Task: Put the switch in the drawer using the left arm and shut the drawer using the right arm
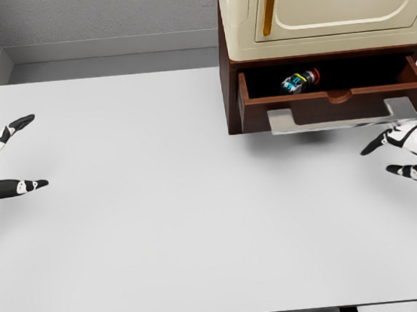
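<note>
Dark brown wood forms the open drawer, which projects from the cabinet base at the far right corner of the pale grey bench; a cream-coloured appliance with a curved gold handle stands on top of the cabinet. Inside the drawer, left of its middle, lies the small cylindrical switch with a red cap and blue-green body, resting on the drawer floor and touched by neither hand. A flat grey metal handle bar spans the drawer front and overhangs the bench.

The left hand shows at the left edge of the bench, well apart from the drawer, its black-tipped fingers spread wide and holding nothing; this placement suggests that its share of the task, depositing the switch, is complete.

The right hand lies at the right edge, just below the right end of the handle bar, fingers loosely extended toward the drawer and empty. Its position reads as preparation for pushing the drawer front inward; the drawer is not yet closed.
</note>
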